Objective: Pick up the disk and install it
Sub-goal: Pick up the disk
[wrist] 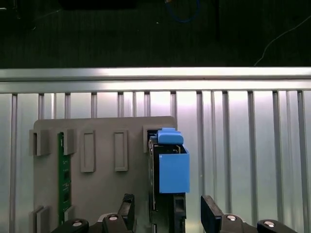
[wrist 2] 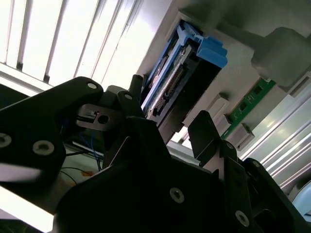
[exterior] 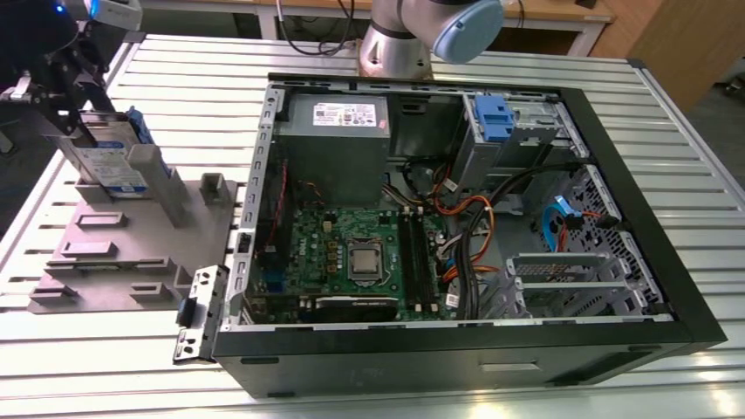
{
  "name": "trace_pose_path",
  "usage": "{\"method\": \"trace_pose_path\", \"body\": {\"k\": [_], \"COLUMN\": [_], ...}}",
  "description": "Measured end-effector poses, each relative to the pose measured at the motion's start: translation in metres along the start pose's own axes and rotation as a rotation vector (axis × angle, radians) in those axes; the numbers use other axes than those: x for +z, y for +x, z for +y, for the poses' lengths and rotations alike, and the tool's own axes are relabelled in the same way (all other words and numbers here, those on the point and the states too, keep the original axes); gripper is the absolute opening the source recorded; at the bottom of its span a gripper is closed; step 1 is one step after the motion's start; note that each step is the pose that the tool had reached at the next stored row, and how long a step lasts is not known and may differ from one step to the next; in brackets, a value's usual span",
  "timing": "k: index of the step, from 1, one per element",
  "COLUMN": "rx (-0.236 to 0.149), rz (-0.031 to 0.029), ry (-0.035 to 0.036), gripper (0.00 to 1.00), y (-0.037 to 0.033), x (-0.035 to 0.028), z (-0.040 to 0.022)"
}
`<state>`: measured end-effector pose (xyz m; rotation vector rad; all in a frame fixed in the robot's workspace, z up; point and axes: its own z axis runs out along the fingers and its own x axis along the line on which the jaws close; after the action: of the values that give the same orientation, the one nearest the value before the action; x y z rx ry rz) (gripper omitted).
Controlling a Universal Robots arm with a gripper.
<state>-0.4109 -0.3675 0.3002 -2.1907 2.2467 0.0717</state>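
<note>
Pincer: open, its fingers straddling the disk's upper end with a gap on each side in the first wrist view; it sits in the upper left of the exterior view.
Disk: stands on edge in a slot of the grey holder on the worktop, to the exterior view's left of the open computer case.
Risk: an off-centre close would likely push the disk askew, so it binds in the slot on lifting or slips from the grasp.
</note>
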Motion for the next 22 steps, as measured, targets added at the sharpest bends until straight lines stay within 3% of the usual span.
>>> {"method": "trace_pose_path", "body": {"k": [6,10,22], "rx": [-0.037,-0.039,-0.039], "rz": [-0.0003,-0.0092,-0.0094], "ry": [-0.0011,-0.0012,-0.0011], "gripper": [0.65,0.65,0.64], "y": [-0.0001,-0.0016,-0.0018], "x": [0.0001,0.0001,-0.0001], "z": [0.0,0.0,0.0]}}
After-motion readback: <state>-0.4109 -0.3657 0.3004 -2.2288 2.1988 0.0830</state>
